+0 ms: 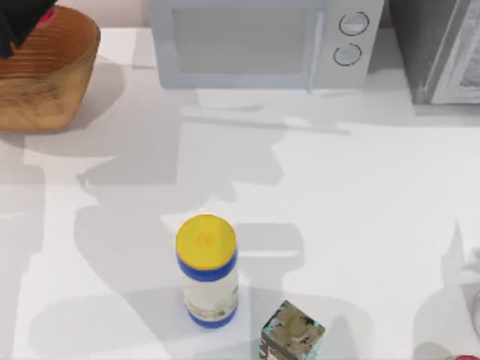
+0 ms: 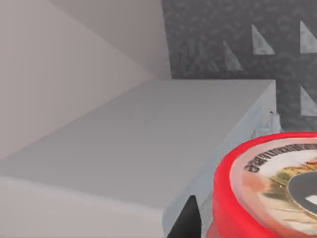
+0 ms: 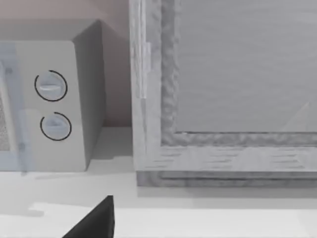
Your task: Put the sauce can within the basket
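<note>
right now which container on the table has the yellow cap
The tall white bottle with blue bands, standing upright near the front; the patterned box beside it is squat and capless.

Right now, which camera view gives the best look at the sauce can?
The left wrist view: the sauce can sits close up, its red rim and printed end plain to see. The top view catches just a sliver of red above the basket, beside the dark left arm. The right wrist view faces the microwave.

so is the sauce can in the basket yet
Not yet. In the top view the left pincer is over the basket with a bit of red beside it. The left wrist view shows the sauce can close up.
</note>
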